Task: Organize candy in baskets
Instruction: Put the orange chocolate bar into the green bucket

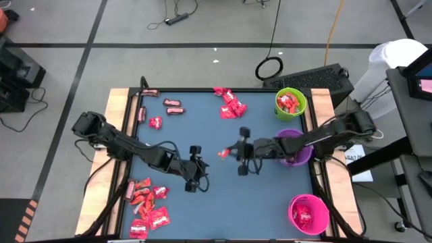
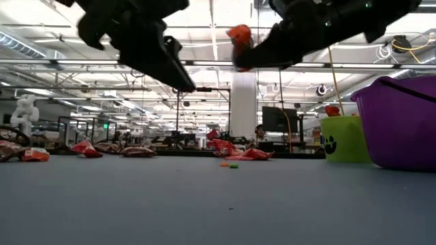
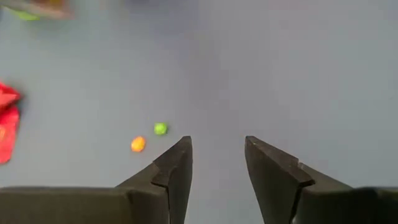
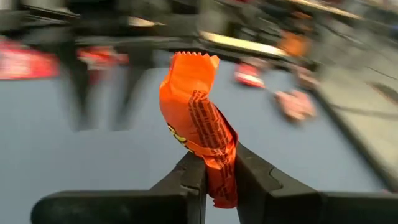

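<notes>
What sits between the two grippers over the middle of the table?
The candy pinched in the right gripper; between it and the open left gripper the blue table is bare but for two tiny loose pieces, one orange and one green.

Bright, even overhead light — right wrist view's background blurred.

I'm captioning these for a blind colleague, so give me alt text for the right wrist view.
The right gripper is shut on an orange-red wrapped candy that stands up from between its dark fingers, above the blue table. Behind it, blurred, are more red candies lying on the table and dark shapes too unclear to identify.
</notes>
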### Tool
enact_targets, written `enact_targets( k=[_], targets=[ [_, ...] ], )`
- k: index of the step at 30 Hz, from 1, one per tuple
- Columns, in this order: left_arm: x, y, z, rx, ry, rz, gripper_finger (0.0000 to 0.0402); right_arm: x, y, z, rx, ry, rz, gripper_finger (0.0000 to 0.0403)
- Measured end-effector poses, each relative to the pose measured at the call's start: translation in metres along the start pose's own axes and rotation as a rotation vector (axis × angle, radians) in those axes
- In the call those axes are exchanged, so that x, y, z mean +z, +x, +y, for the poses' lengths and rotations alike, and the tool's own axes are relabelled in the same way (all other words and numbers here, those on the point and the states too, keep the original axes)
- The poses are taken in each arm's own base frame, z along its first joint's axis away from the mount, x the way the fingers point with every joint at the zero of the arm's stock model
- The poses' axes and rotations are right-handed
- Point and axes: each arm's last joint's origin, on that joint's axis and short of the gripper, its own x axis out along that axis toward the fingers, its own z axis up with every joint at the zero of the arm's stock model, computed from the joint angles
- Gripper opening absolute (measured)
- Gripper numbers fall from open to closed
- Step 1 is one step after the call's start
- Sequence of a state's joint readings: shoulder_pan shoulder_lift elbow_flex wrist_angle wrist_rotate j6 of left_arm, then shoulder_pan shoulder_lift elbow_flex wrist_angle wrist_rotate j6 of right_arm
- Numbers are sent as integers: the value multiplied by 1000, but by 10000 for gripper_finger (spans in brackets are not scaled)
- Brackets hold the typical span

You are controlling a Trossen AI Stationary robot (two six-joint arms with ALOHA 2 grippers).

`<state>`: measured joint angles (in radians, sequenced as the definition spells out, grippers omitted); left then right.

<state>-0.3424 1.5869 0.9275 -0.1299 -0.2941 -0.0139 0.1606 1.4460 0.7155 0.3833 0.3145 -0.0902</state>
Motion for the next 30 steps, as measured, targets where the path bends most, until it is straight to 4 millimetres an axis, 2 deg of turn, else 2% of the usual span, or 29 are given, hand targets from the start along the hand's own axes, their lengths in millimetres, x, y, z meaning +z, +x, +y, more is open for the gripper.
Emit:
enact_targets(
  k=[5,10,17,25,30],
  targets=[
    [-8,24,-7,-5,33,14,155,9,-35,-36,-221,64,110,48],
    [-10,43,-10,-61,32,-19,155,10,-70,-78,-386,207,166,48],
    [-10,52,3,-115,-28,-39,155,-7,-113,-124,-608,314,319,48],
    [-10,53,4,-115,-37,-36,155,-32,-133,-167,-848,463,464,48],
    [-10,53,4,-114,-37,-35,155,-48,-135,-189,-854,563,536,48]
  ],
)
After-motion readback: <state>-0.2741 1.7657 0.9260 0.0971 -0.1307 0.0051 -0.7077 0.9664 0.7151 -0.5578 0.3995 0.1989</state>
